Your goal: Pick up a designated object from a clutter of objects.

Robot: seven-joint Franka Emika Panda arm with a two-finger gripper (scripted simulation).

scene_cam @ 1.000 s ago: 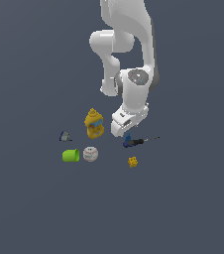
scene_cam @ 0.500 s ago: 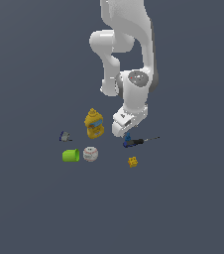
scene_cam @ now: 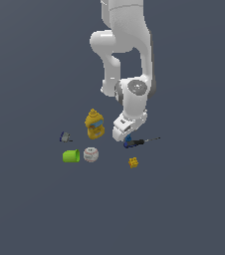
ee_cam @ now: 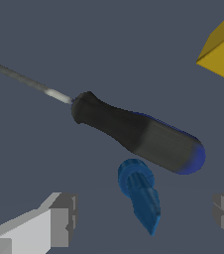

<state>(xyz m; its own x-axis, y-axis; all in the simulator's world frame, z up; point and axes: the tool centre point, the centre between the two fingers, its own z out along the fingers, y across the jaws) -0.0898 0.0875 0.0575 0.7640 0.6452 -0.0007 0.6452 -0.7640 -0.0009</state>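
The dark blue tapered piece [ee_cam: 141, 195] lies on the floor right beside the screwdriver's handle [ee_cam: 136, 132]; in the exterior view it is a small blue spot [scene_cam: 128, 139] just under the white hand. My gripper [ee_cam: 142, 218] is open, low over the floor, with one grey finger [ee_cam: 54, 219] on each side of the blue piece and not touching it. In the exterior view the gripper [scene_cam: 123, 133] hovers over the screwdriver [scene_cam: 140, 142].
A yellow bottle [scene_cam: 94, 124] stands at the exterior view's left of the gripper. A white baseball [scene_cam: 90, 154], a lime green cup [scene_cam: 71, 156] and a grey-blue bit [scene_cam: 64, 136] lie further left. A tiny yellow brick [scene_cam: 133, 162] lies near the screwdriver and also shows in the wrist view [ee_cam: 223, 47].
The arm has come down slightly toward the blue piece and the screwdriver. The objects have not moved.
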